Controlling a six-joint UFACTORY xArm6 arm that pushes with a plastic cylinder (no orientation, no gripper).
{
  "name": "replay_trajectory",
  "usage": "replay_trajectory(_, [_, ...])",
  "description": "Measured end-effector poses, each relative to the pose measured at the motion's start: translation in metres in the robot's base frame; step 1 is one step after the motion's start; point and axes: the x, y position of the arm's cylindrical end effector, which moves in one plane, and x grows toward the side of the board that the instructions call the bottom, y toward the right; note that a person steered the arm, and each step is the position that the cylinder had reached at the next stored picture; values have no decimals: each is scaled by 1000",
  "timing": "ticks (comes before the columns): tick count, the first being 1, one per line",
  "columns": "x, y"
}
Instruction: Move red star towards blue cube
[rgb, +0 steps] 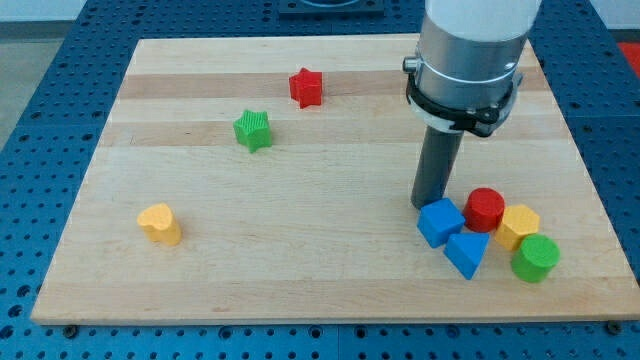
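The red star (306, 87) lies near the view's top, left of centre. The blue cube (440, 221) sits at the lower right in a cluster of blocks. My tip (431, 204) rests on the board just above the blue cube's upper left edge, touching or nearly touching it. The red star is far from the tip, up and to the left.
A green star (253, 130) lies left of centre. A yellow block (160, 223) sits at the lower left. By the blue cube are a red cylinder (485, 209), a blue triangular block (466, 253), a yellow hexagonal block (518, 226) and a green cylinder (536, 258).
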Motion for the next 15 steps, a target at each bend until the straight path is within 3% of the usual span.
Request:
replay_trajectory(2, [-106,1])
replay_trajectory(5, [-216,-33])
replay_trajectory(7, [-227,-64])
replay_trajectory(8, [-227,-123])
replay_trajectory(15, [-204,-159])
